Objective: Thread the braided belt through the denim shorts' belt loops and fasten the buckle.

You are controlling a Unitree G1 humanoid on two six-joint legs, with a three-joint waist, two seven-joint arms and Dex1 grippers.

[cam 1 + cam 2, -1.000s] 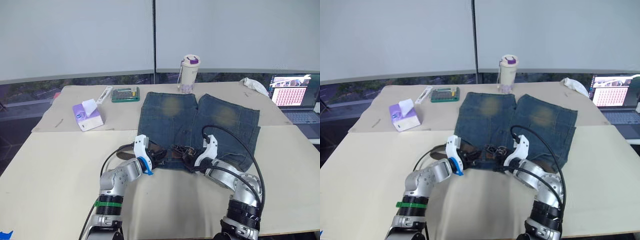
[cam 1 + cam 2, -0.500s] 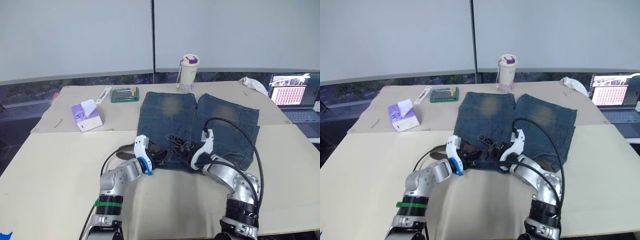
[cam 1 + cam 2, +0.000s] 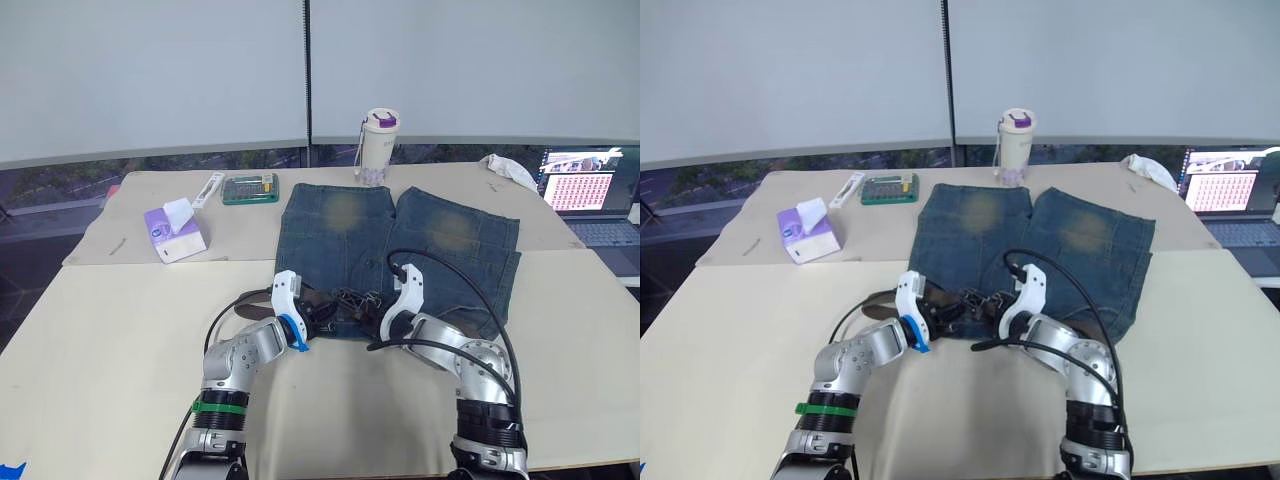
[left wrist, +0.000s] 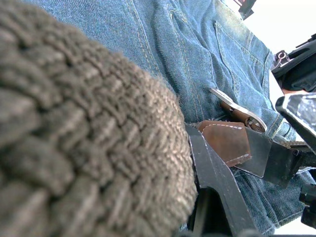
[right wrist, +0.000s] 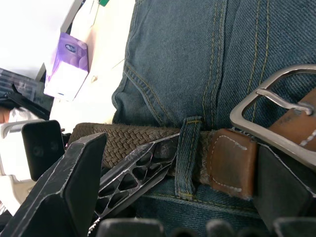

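Denim shorts (image 3: 400, 255) flat at frame centre on table (image 3: 110, 340), waistband toward lower edge. Braided belt (image 5: 128, 136) through a belt loop (image 5: 189, 155); buckle (image 5: 269, 113) just beyond, right of frame. Left end effector (image 3: 312, 311) pinching braided belt, likely keeping it taut. Right end effector (image 3: 372, 312) spread across the strap, presumably positioning to fasten.

Denim shorts (image 3: 395, 255) lie flat on the surface (image 3: 100, 340), waistband nearest the robot. Braided belt (image 5: 133, 137) runs along that waistband, under a belt loop (image 5: 190, 153). Behind the shorts: tumbler (image 3: 379, 146). Left of the shorts: tissue box (image 3: 175, 230), case (image 3: 251, 189). Right: laptop (image 3: 590, 200).
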